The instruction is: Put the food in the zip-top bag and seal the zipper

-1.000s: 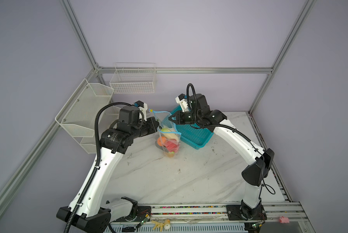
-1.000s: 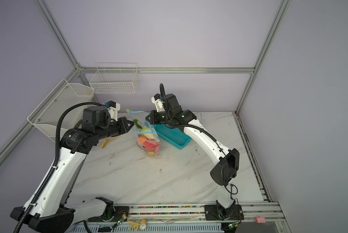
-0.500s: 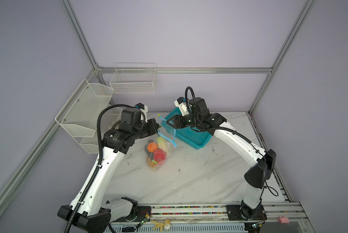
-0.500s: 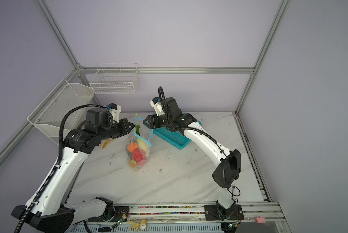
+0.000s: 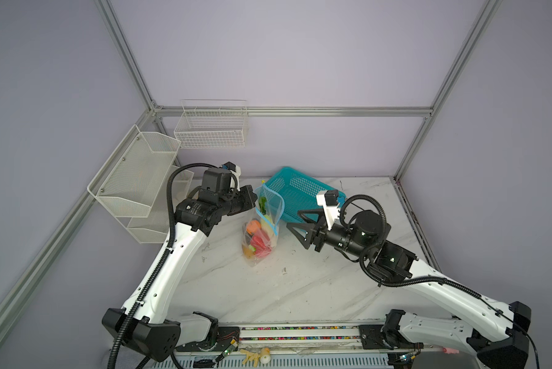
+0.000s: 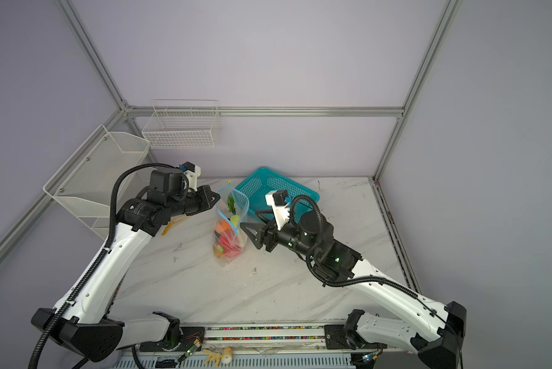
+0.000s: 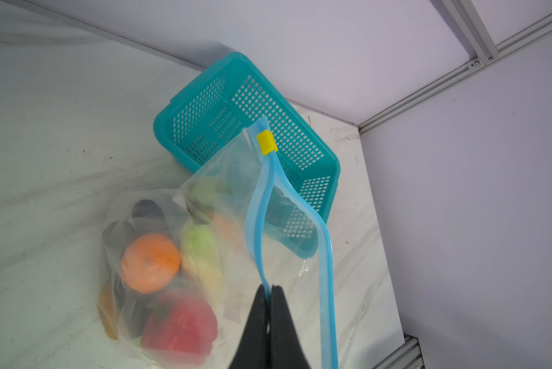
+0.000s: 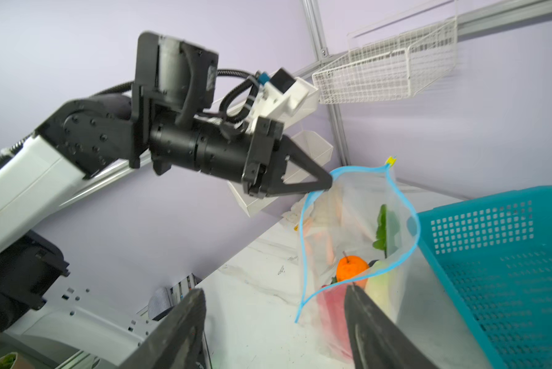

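The clear zip-top bag (image 5: 263, 228) rests on the marble table with its mouth up and gaping. Inside lies the food (image 5: 255, 242): an orange piece (image 7: 150, 262), a red one (image 7: 178, 326), green and yellow pieces. My left gripper (image 7: 270, 287) is shut on one side of the light-blue zipper (image 7: 258, 207); in both top views it (image 6: 218, 198) holds the left rim. The yellow slider (image 7: 266, 142) sits at the strip's far end. My right gripper (image 8: 274, 290) is open and holds nothing, just right of the bag (image 6: 252, 222).
A teal perforated basket (image 5: 303, 188) stands right behind the bag. White mesh racks (image 5: 134, 179) hang on the left wall and a wire basket (image 5: 210, 127) on the back wall. A yellow item (image 6: 169, 225) lies behind my left arm. Pale toy bits (image 5: 255, 354) lie on the front rail.
The right gripper opened, let go of the bag's mouth and drew back to the right and front. The left arm lowered the bag, which now rests on the table.
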